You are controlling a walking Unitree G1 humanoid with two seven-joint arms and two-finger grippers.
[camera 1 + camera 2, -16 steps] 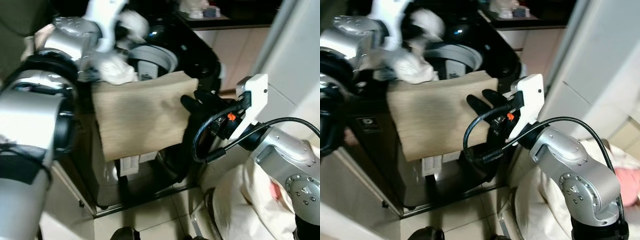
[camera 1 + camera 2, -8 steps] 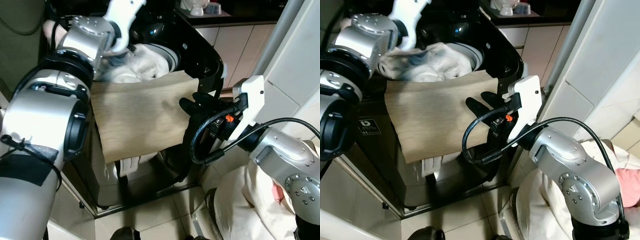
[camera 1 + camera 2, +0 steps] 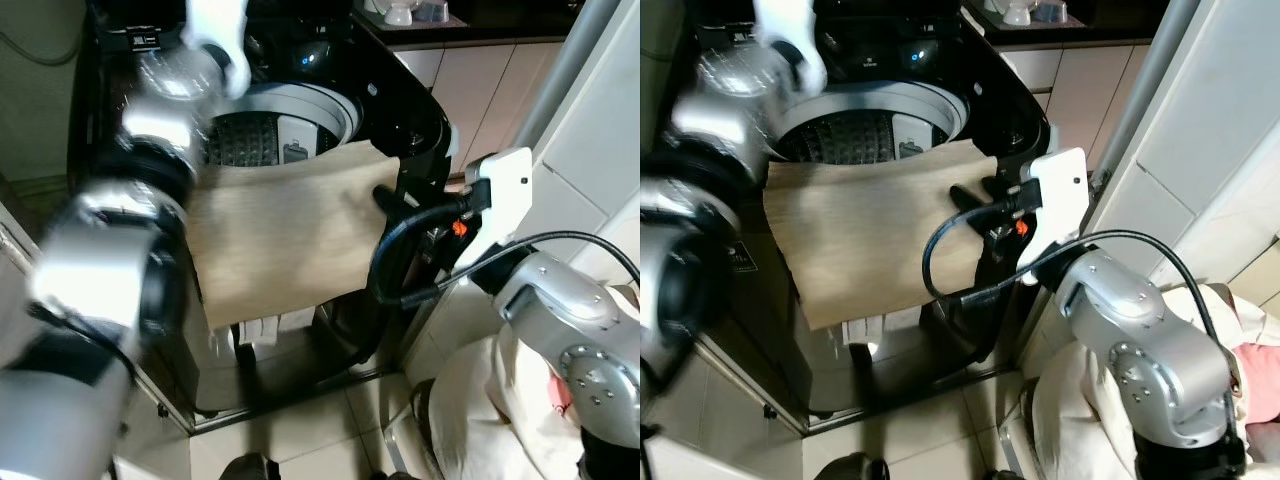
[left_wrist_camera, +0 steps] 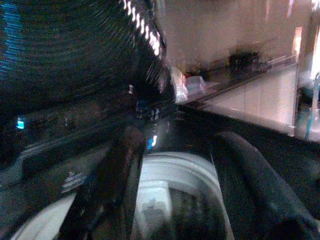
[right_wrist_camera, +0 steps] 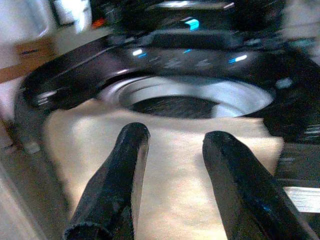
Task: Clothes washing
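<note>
A black top-loading washing machine [image 3: 400, 95] stands open, its grey drum [image 3: 285, 125] dark inside. A beige cloth [image 3: 285, 235] hangs over the washer's front rim. My right gripper [image 3: 385, 200] is at the cloth's right edge. In the right wrist view the gripper [image 5: 172, 140] is open, with both fingers spread just above the beige cloth [image 5: 165, 200]. My left arm [image 3: 160, 130] reaches up over the back of the washer, blurred. In the left wrist view that gripper [image 4: 175, 145] is open above the drum [image 4: 170, 195], holding nothing.
A cream laundry bag [image 3: 500, 420] with something pink [image 3: 1255, 380] lies on the tiled floor [image 3: 300, 430] at the lower right. A white panel [image 3: 590, 100] rises on the right. Cups stand on a dark counter [image 3: 400, 12] behind the washer.
The white clothes my left gripper held over the drum are out of sight and the drum shows dark. My left arm has risen. The right gripper stays at the cloth's edge.
</note>
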